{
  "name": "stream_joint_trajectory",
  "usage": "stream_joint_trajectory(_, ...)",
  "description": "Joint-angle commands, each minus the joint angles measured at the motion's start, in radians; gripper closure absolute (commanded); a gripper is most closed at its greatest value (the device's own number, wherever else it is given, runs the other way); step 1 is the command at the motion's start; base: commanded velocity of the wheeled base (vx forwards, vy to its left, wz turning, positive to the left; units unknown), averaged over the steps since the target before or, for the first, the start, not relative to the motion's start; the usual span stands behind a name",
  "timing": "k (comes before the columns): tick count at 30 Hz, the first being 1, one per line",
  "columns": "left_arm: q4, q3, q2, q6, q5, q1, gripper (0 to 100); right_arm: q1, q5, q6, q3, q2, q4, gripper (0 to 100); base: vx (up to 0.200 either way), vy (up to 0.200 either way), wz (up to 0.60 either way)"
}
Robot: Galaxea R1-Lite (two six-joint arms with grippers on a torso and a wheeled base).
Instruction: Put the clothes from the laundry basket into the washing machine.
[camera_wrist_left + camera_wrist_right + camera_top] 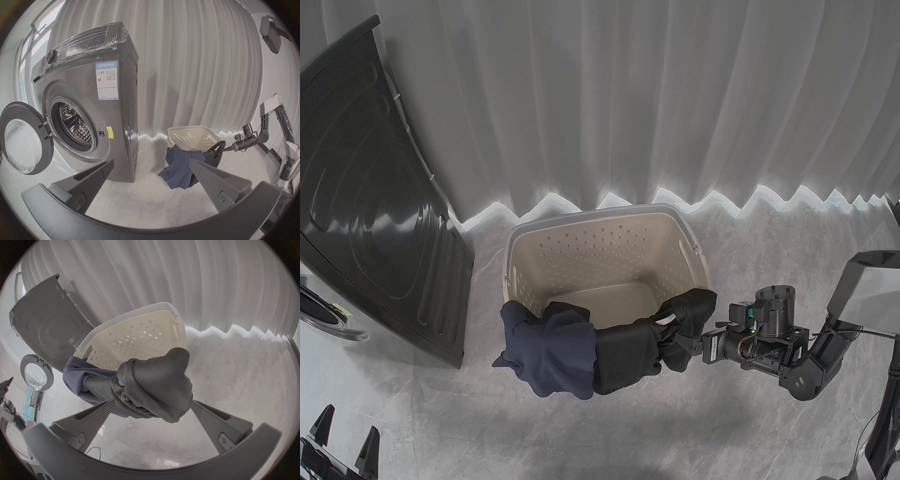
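The beige laundry basket (pixel 600 215) stands on the floor before the curtain. Over its near rim hang a navy garment (pixel 556 353) and a black garment (pixel 628 356). My right gripper (pixel 669 337) is at the basket's near right corner, its fingers (pixel 104 407) spread open around the bunched end of the black garment (pixel 156 380). The washing machine (pixel 93 103) stands to the left of the basket (pixel 190 129), its round door (pixel 22 140) swung open and the drum (pixel 75 125) showing. My left gripper (pixel 347 431) hangs open low on the left, holding nothing.
A white curtain (pixel 650 100) closes off the back. The machine's dark side panel (pixel 375 206) lies close to the basket's left side. Bare grey floor (pixel 581 431) stretches in front of the basket and to its right.
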Motion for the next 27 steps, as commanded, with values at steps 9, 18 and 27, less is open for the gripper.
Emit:
stream_joint_trajectory(9,0.000,0.018,-0.015,-0.001,0.000,0.000,0,-0.005,0.003,0.001,-0.054,0.082,-0.052,100,0.000,0.000,0.00)
stream_joint_trajectory(18,0.000,0.018,-0.015,-0.001,0.000,0.000,0,0.013,0.009,0.021,-0.064,0.087,-0.063,100,0.000,0.000,0.00)
stream_joint_trajectory(27,0.000,0.018,-0.015,-0.002,0.000,-0.002,0,0.060,0.011,0.024,0.042,-0.041,-0.086,100,0.000,0.000,0.00)
